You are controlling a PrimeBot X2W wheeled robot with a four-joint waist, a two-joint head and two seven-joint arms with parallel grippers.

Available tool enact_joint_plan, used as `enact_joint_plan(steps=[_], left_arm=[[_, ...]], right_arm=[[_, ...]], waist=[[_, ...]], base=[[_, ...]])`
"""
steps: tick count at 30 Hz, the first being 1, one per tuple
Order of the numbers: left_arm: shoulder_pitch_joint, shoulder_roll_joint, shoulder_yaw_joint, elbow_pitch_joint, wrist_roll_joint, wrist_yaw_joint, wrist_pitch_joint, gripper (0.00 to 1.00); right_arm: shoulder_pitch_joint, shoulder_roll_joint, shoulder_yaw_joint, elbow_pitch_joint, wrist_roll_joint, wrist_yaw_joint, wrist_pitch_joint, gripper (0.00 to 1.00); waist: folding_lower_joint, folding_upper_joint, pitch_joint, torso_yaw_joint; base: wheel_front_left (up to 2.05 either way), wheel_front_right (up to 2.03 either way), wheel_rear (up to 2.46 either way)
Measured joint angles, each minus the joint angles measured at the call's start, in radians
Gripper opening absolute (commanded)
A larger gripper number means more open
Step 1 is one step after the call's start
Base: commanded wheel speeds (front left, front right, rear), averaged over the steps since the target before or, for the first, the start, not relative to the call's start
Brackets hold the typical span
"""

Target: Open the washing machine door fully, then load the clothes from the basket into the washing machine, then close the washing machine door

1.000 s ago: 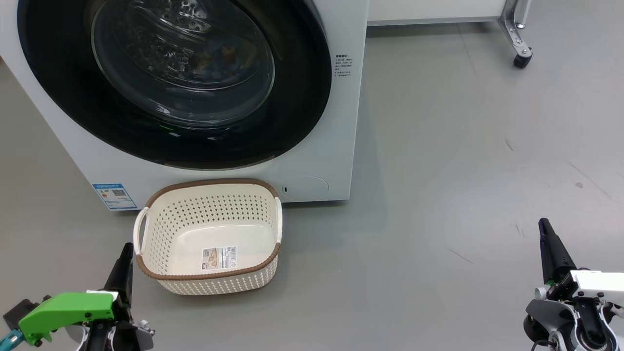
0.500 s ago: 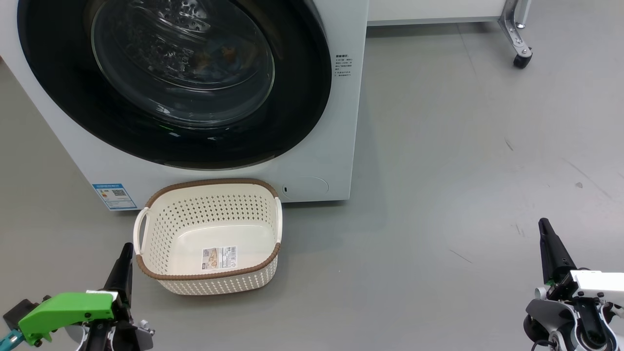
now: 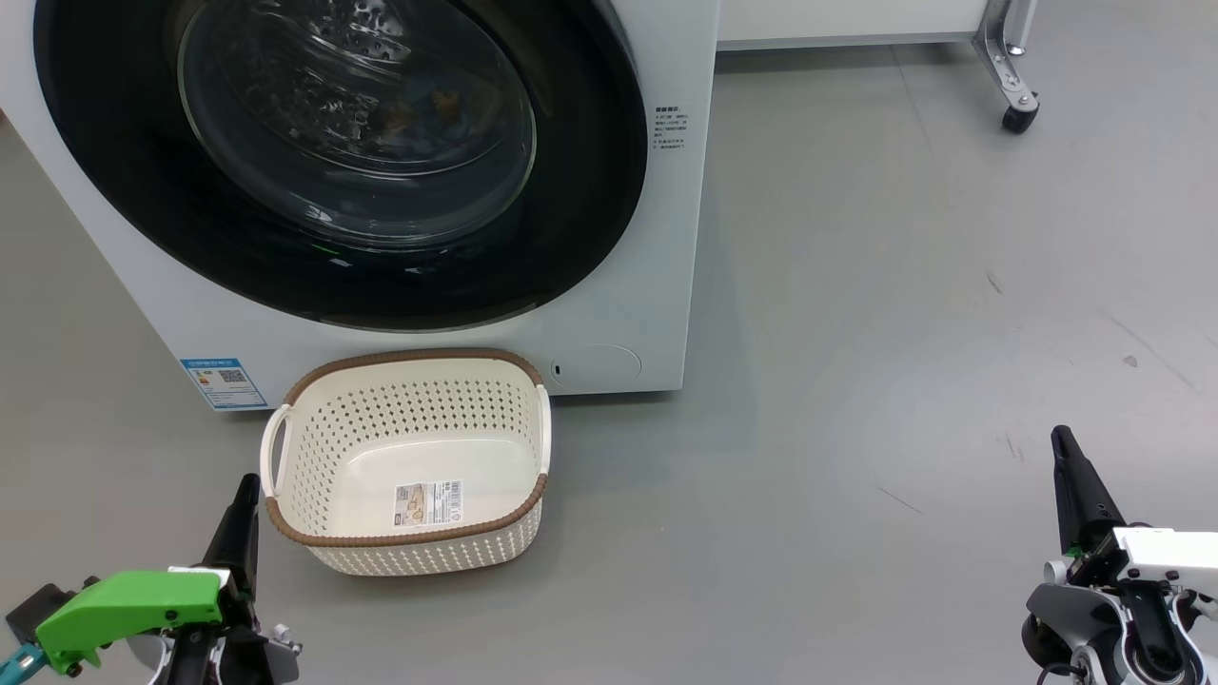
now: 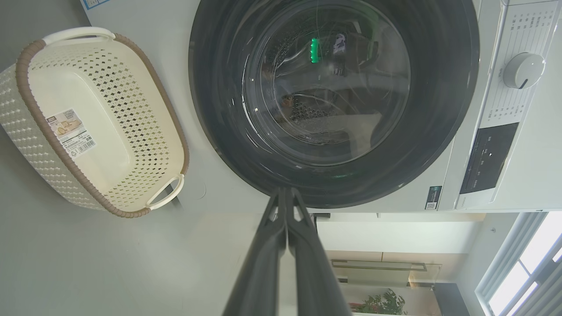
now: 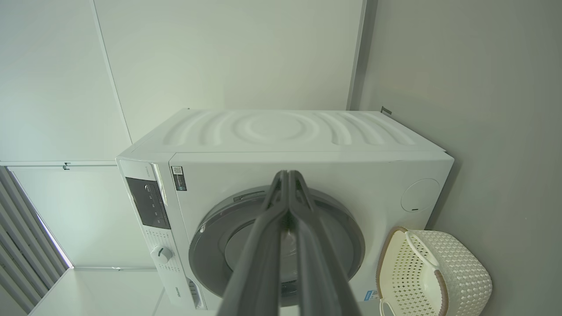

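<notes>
washing machine door [image 3: 343, 162] top cut off | clothes [image 3: 419, 112] dim behind it

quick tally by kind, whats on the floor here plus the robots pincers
washing machine: 1
basket, empty: 1
pincers: 2, left pincer and right pincer, both shut
total: 4

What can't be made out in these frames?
Clothes: head view, only a faint blur behind reflections on the washing machine door glass.
Label in the basket: head view, print too small.
Basket's near side: right wrist view, cut off by the bottom edge.
</notes>
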Motion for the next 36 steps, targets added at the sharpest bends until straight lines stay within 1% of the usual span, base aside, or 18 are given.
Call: enact_joint_plan(steps=[36], left_arm=[[0.0, 0.0, 0.0, 0.0, 0.0, 0.0, 0.0, 0.0]], right_arm=[[0.0, 0.0, 0.0, 0.0, 0.0, 0.0, 0.0, 0.0]], waist=[[0.0, 0.0, 0.0, 0.0]], base=[[0.0, 0.0, 0.0]])
